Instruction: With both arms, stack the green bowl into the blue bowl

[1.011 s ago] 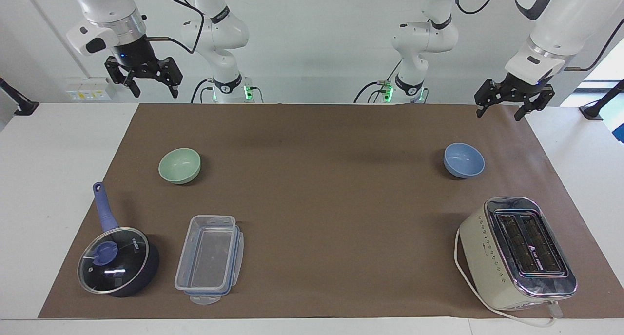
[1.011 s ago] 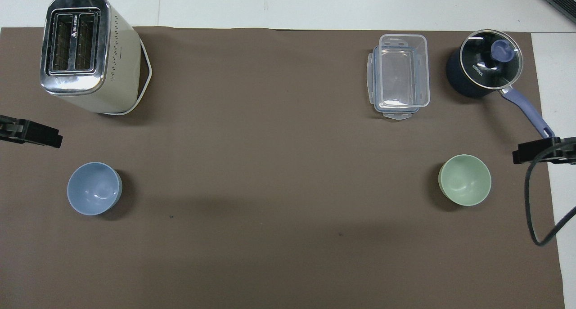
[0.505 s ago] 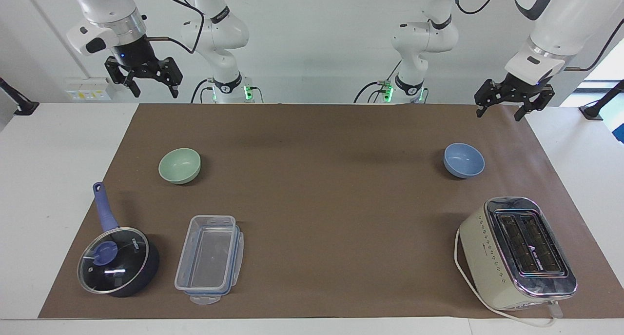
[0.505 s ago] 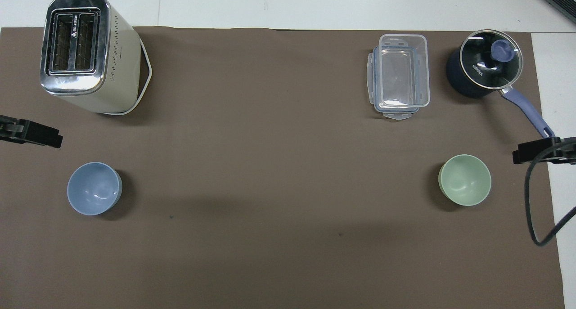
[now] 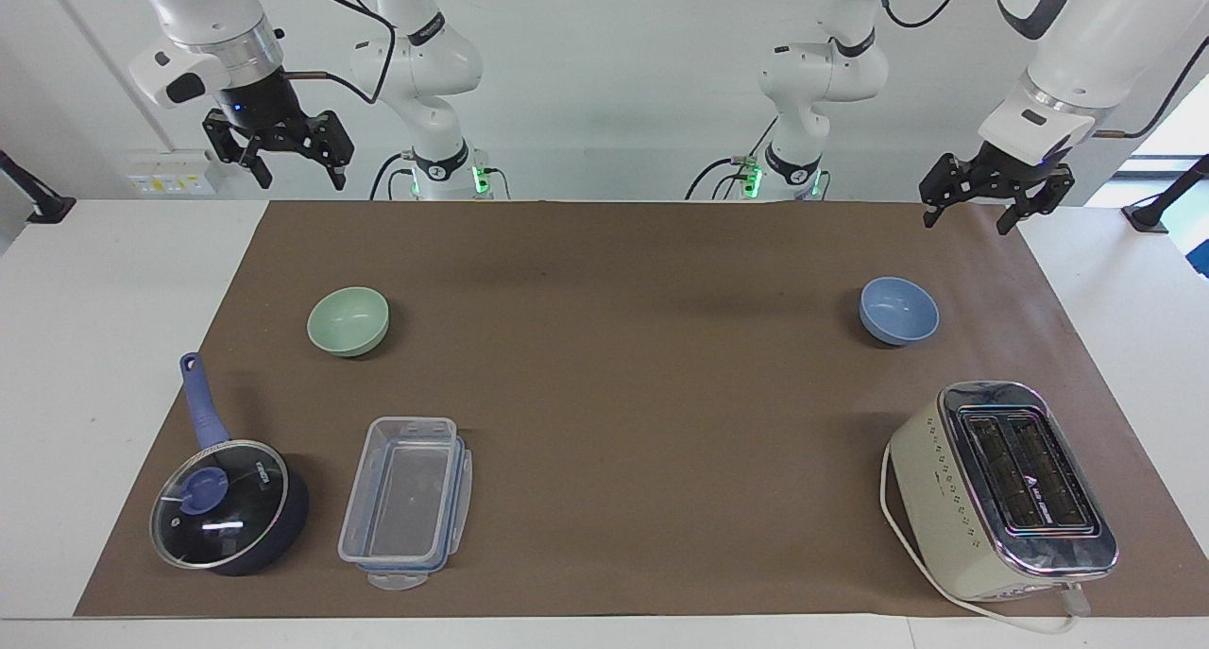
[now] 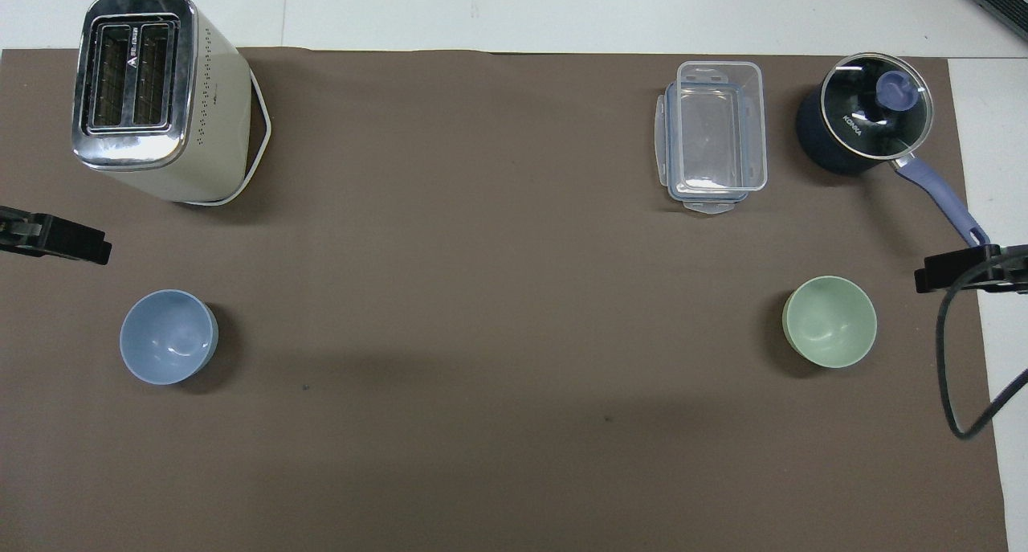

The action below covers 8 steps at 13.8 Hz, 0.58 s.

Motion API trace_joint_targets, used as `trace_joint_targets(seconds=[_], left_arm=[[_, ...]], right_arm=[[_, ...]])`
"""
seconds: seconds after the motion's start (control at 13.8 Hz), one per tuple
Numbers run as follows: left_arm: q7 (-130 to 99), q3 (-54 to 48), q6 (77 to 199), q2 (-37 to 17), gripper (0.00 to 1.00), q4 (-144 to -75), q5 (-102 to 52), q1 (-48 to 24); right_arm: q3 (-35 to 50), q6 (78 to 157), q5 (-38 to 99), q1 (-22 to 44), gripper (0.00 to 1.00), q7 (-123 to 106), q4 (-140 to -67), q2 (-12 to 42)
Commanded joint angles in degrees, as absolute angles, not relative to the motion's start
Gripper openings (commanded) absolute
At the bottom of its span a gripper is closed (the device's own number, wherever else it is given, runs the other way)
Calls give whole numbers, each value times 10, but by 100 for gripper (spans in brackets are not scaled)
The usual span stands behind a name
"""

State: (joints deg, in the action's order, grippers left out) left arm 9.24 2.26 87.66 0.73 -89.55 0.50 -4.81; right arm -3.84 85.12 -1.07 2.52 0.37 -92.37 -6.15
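The pale green bowl (image 5: 348, 320) stands upright on the brown mat toward the right arm's end; it also shows in the overhead view (image 6: 830, 320). The periwinkle-blue bowl (image 5: 898, 310) stands upright toward the left arm's end, and shows in the overhead view (image 6: 168, 337). The bowls are far apart and both empty. My right gripper (image 5: 297, 172) hangs open and empty, high over the mat's side edge, about midway along. My left gripper (image 5: 967, 216) hangs open and empty over the mat's other side edge. One finger of each shows in the overhead view: left finger (image 6: 72, 245), right finger (image 6: 952, 272).
A dark blue lidded saucepan (image 5: 229, 505) and a clear plastic container (image 5: 406, 498) lie farther from the robots than the green bowl. A cream toaster (image 5: 1001, 488) stands farther out than the blue bowl. Two slimmer white arms (image 5: 430, 92) stand at the robots' edge.
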Motion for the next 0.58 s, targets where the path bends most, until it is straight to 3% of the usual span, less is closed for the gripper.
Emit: trace_joint_targets(seconds=[0.0,0.51], left_arm=[[99,20,880,20,100,-910,-1,-42],[98,21,881,21,100,-911,-1,-42]], right_arm=[[-38,847,-5,20,100,9,-924,-63],[-35,849,-5,21,100,8,-924,-63]])
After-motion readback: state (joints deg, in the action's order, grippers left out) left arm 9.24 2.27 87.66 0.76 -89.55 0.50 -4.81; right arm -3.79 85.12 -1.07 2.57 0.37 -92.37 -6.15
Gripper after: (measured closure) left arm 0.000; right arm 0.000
